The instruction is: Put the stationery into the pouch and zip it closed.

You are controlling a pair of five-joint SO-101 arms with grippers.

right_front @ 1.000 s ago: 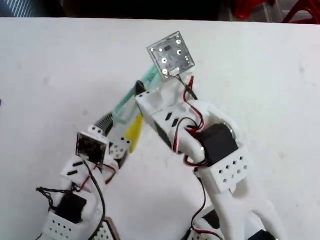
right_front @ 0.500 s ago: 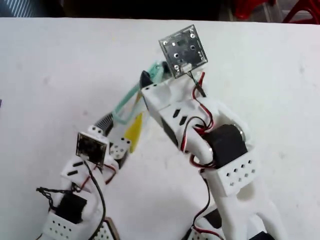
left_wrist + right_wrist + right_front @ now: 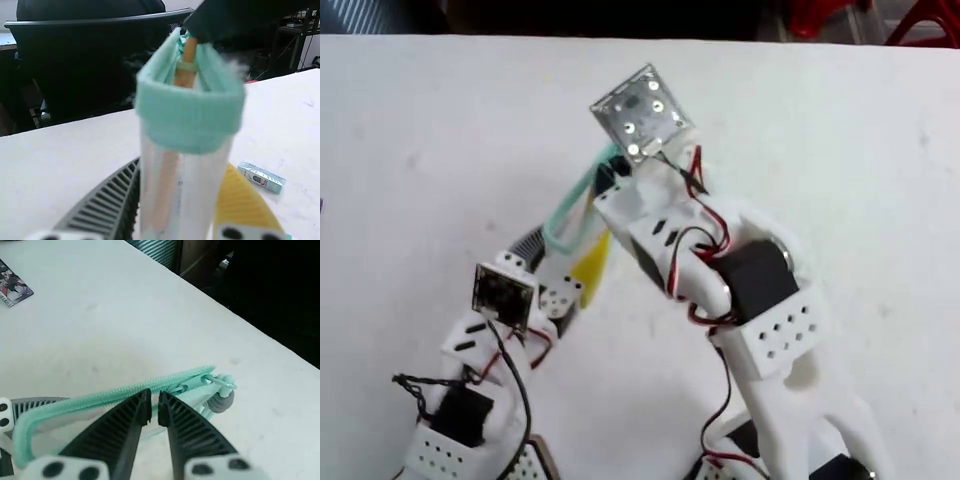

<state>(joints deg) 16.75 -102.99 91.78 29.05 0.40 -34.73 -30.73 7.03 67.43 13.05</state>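
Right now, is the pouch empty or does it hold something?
Holds something: a tan pencil-like stick shows through the clear wall of the pouch, running up inside its mint rim.

Left pincer (image 3: 175,215) around pouch (image 3: 187,115), pencil (image 3: 186,57) inside, right pincer (image 3: 154,407) on its zipper edge

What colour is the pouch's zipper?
Mint green; the zipper shows best in the right wrist view.

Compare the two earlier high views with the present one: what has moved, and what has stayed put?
The right gripper, shut on the zip edge of the pouch, swung rightward, then came back left, slightly past where it began, pulling that end of the pouch along with it. The left gripper kept hold of the pouch's other end and did not move.
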